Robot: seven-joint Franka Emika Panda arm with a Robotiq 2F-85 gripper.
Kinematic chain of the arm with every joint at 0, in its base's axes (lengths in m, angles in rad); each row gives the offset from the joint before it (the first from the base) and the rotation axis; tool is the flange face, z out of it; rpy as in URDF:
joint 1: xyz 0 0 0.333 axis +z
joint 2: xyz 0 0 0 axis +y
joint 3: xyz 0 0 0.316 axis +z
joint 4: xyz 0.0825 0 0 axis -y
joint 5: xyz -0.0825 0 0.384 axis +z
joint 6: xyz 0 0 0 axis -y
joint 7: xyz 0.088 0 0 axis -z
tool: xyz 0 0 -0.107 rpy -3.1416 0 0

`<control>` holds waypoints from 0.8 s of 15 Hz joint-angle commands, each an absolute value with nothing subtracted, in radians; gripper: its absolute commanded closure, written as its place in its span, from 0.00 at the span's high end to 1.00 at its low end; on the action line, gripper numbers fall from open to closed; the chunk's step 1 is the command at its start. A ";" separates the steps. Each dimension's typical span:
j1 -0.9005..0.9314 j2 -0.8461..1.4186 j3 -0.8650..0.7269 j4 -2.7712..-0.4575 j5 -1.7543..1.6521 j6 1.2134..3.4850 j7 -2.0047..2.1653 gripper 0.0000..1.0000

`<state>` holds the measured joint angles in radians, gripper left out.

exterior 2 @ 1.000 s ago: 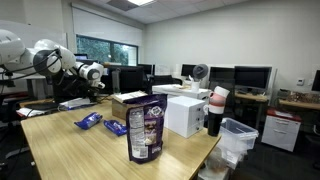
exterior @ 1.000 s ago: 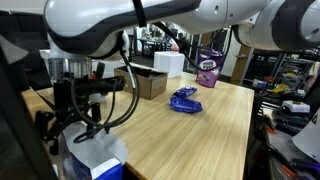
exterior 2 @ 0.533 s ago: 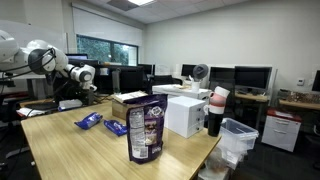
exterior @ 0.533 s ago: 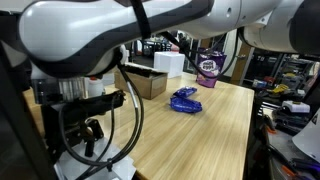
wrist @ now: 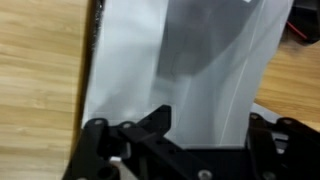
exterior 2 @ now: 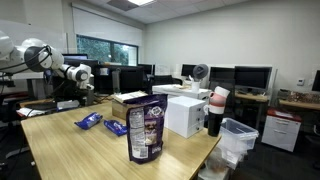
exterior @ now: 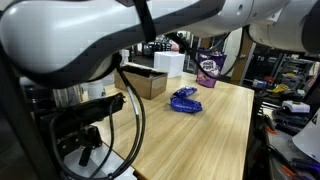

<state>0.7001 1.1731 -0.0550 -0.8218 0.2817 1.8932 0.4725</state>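
A white pouch (wrist: 190,60) lies on the wooden table (wrist: 35,90) and fills most of the wrist view. My gripper (wrist: 185,140) is down at table level, with its black fingers closing on either side of the pouch. It looks partly open and I see no grasp. In an exterior view the gripper (exterior: 85,150) is low at the table's near corner and the arm hides most of the pouch (exterior: 125,172). In an exterior view the gripper (exterior 2: 76,86) is down at the pouch (exterior 2: 70,102) at the table's far end.
Two blue packets lie mid-table, and both show from the far side. A purple snack bag (exterior 2: 146,130) stands upright, also seen far off (exterior: 208,68). There is a cardboard box (exterior: 150,83), a white box (exterior 2: 185,115) and a cup (exterior 2: 217,110).
The gripper has come down closer to the white pouch, which the arm now mostly hides in an exterior view. The other objects have not moved.
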 commanded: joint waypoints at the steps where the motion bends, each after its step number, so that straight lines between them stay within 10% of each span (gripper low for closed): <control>1: 0.718 1.117 -0.078 -0.903 0.269 1.900 0.503 0.35; 3: 0.719 1.114 -0.080 -0.901 0.272 1.892 0.498 0.36; 4: 0.724 1.113 -0.086 -0.899 0.271 1.889 0.500 0.12; 12: 0.664 1.137 -0.019 -0.837 0.320 1.685 0.364 0.04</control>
<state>0.7127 1.1623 -0.0582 -0.8213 0.2892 1.7820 0.4487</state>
